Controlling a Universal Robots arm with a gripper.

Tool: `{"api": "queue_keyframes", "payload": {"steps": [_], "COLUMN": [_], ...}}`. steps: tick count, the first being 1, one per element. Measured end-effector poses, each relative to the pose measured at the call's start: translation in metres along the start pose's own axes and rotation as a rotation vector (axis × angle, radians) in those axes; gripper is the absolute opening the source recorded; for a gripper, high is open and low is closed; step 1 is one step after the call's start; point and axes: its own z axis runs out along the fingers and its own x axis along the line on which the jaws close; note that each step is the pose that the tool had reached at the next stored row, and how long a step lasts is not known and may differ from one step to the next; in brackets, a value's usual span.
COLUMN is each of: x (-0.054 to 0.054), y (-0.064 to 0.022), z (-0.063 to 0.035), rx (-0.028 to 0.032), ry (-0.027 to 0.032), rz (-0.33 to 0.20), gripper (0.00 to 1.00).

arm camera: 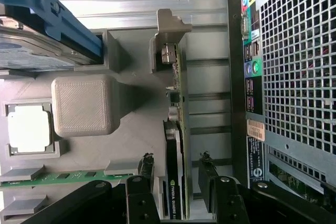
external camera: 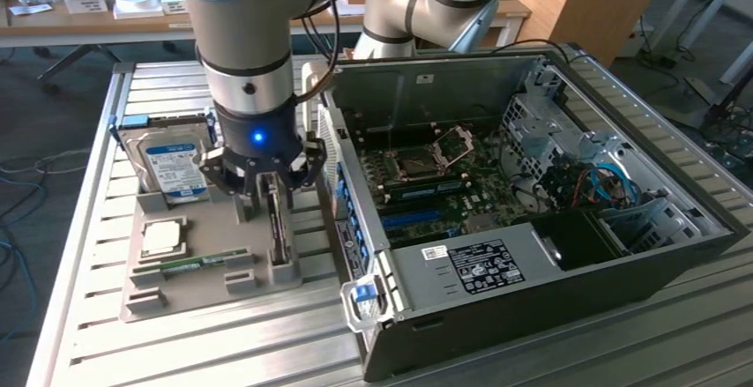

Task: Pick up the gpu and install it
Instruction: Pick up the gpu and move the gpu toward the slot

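1. "QUADRO" reads along the edge of the gpu (arm camera: 175, 145); the hard drive (external camera: 171, 162) has a blue label.
2. The grey tray (external camera: 200, 297) holds the gpu on edge, the hard drive, the CPU (external camera: 162, 237) and the RAM stick (external camera: 200, 264).
3. My gripper (external camera: 272, 209) is spread, straddling the gpu with a gap on each side.

text: "QUADRO" | on: gpu (arm camera: 172, 182) | other labels: not legible

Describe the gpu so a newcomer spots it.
Beside the open PC case sits a grey parts tray. The gpu stands on edge in the slot nearest the case, within the open gripper. Unlike the flat RAM stick and blue-labelled hard drive, it is a thin upright dark card.
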Motion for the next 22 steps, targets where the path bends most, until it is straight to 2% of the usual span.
{"api": "queue_keyframes", "payload": {"steps": [15,22], "x": [0.000,0.001], "y": [-0.0008,-0.0009], "z": [0.0209,0.0244], "rx": [-0.0001,-0.0001], "ry": [0.0001,-0.0001], "rz": [-0.003,-0.003], "gripper": [0.47,0.47]}}
